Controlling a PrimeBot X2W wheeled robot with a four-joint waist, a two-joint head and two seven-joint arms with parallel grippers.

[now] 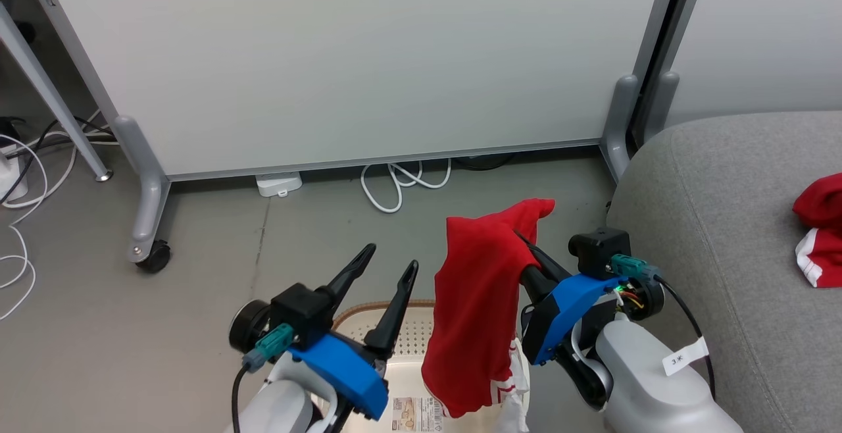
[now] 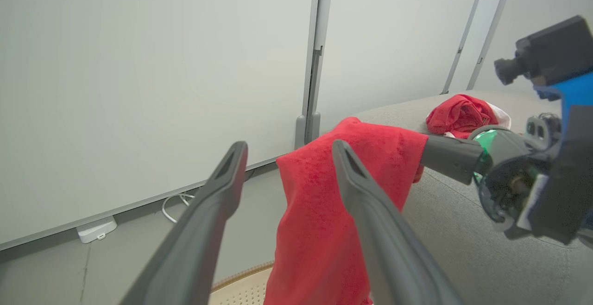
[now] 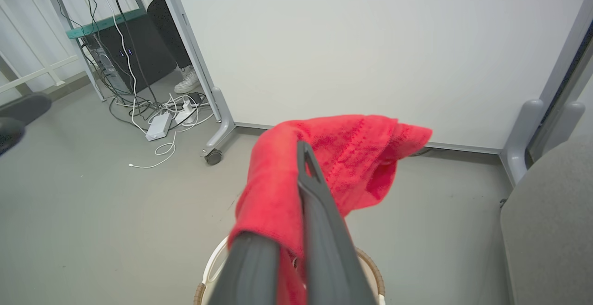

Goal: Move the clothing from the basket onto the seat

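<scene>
The hanging red garment [image 1: 477, 314] was soft cloth, matt, with a fine, slightly nubby knit. Its white trim [image 1: 520, 400] looked smoother. The basket [image 1: 411, 344] was cream plastic, matt and perforated, under a brown woven-look rim [image 3: 373, 272], with a printed paper label [image 1: 416, 414] on its floor. The sofa [image 1: 710, 222] wore coarse grey woven fabric. The left gripper [image 1: 392, 255] had dark, smooth, matt fingers [image 2: 199, 235] and a smooth blue plastic shell [image 1: 345, 374]. The floor [image 1: 79, 328] was smooth, dull grey.
</scene>
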